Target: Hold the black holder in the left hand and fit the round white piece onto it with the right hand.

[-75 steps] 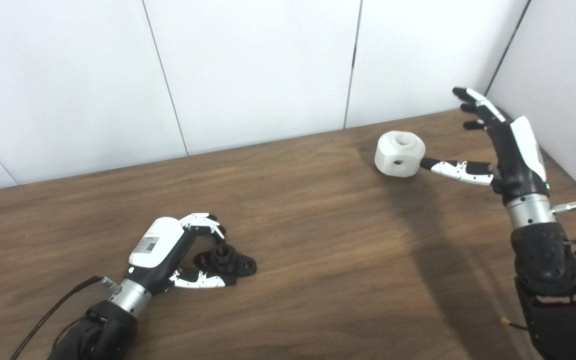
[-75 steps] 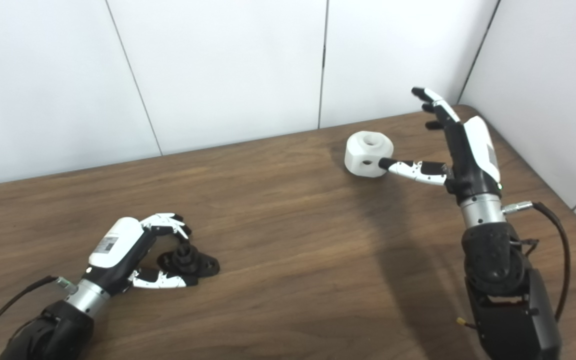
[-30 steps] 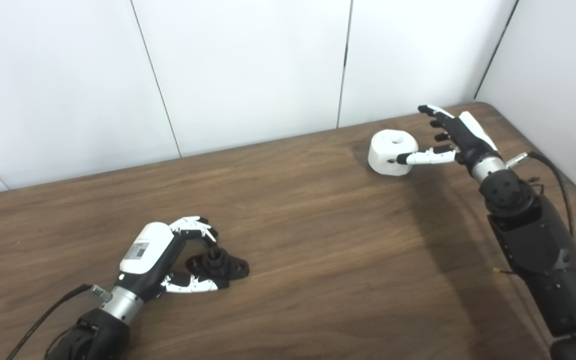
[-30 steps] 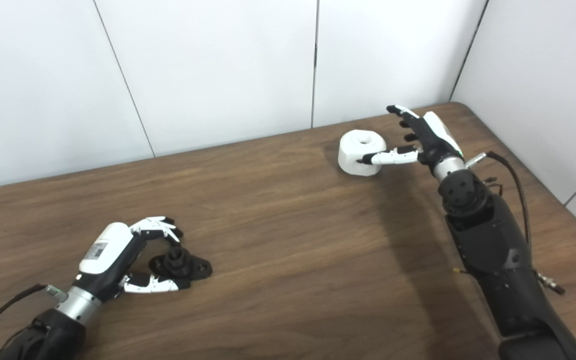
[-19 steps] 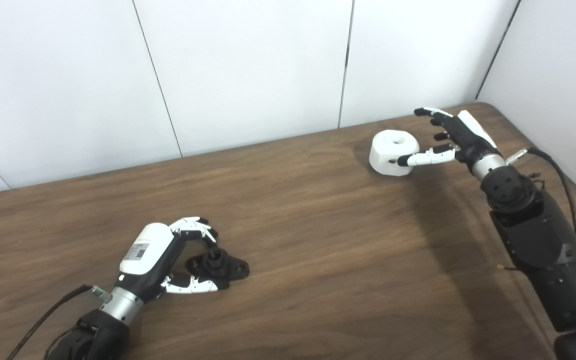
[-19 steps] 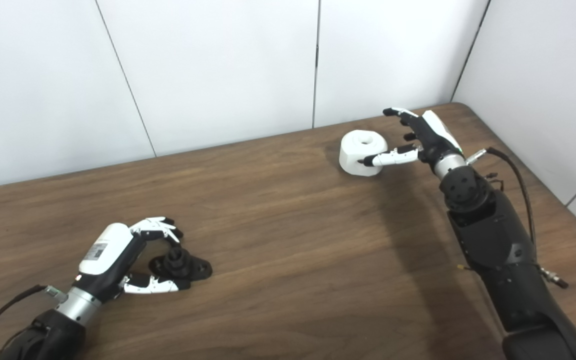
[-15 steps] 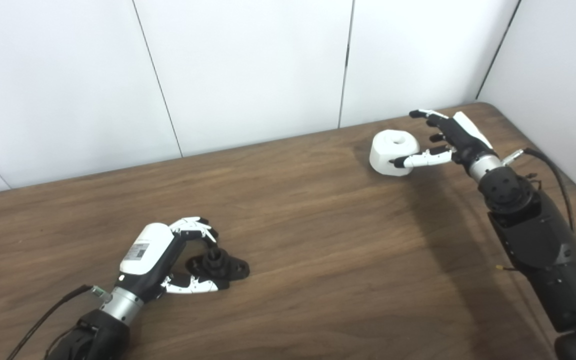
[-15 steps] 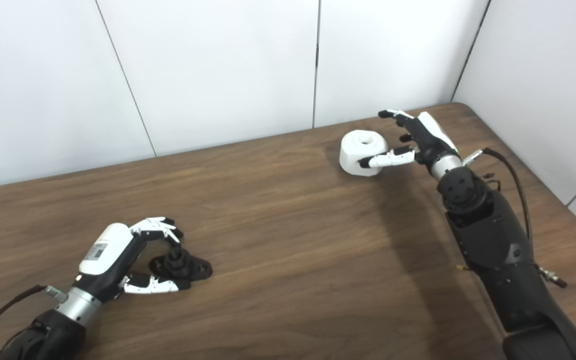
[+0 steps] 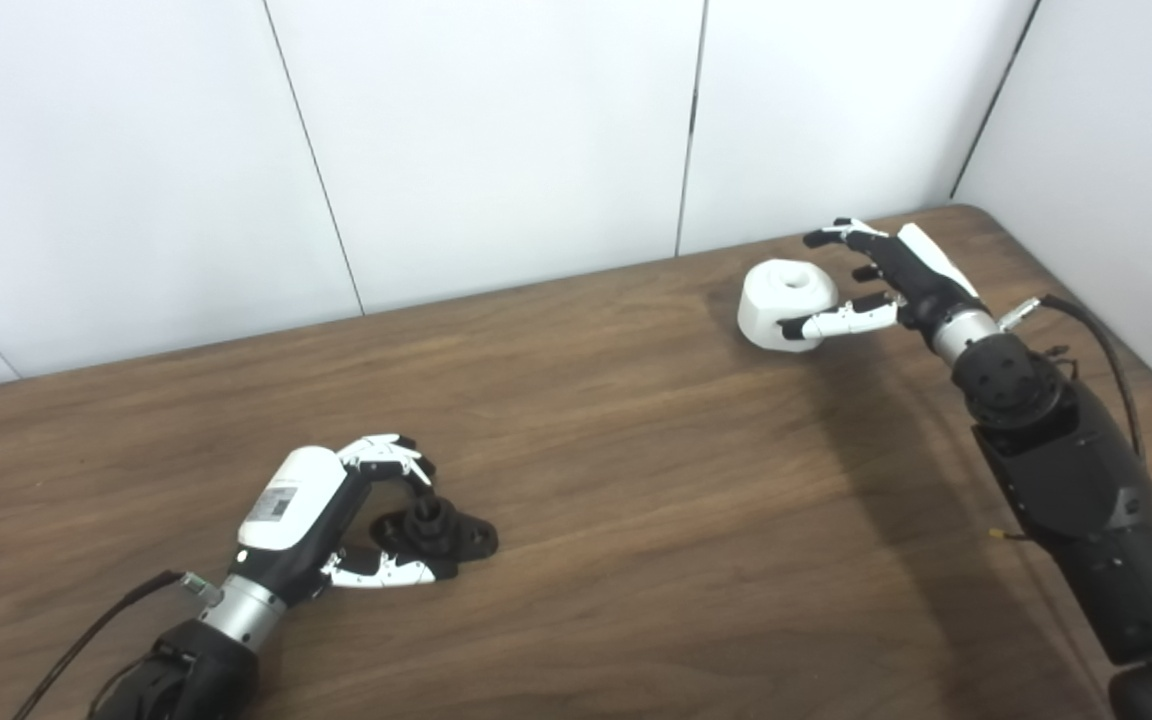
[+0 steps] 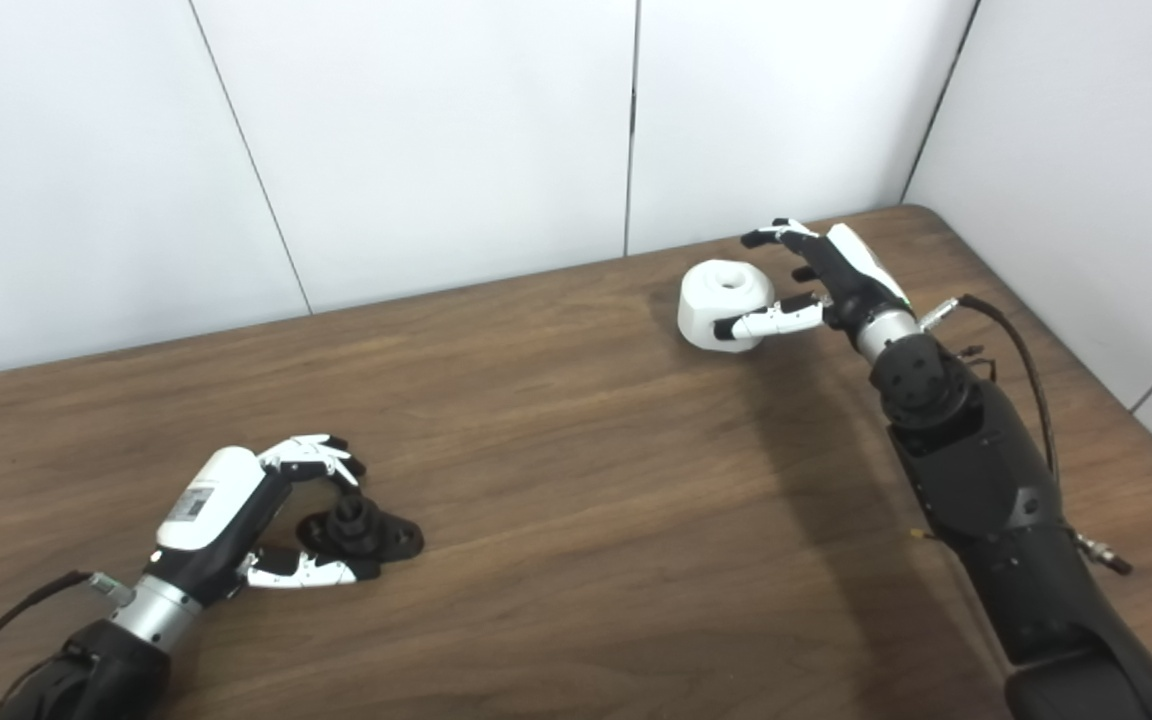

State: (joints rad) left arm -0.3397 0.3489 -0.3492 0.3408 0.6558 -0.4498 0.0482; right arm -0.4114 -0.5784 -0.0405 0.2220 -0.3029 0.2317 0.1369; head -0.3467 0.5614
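Observation:
The black holder (image 9: 448,533), a flat base with a short upright peg, lies on the wooden table (image 9: 636,480) at the near left. My left hand (image 9: 321,500) is cupped around it, part shut: the thumb lies along the holder's near edge and the curled fingers hang just above the peg. The round white piece (image 9: 784,298), with a hole in its top, stands at the far right. My right hand (image 9: 901,280) reaches it from the right, open. Its thumb rests on the piece's near side and its fingers arch over the far right rim.
White wall panels (image 9: 496,140) rise just behind the table's far edge, and another wall (image 9: 1106,150) stands close on the right. The table's rounded far-right corner (image 10: 921,212) is beside my right hand. A cable (image 9: 1096,325) loops from the right wrist.
My right hand has dropped low and slid left toward the white piece, its fingers bending over the rim. The left hand and holder have not moved. The camera shifted early on.

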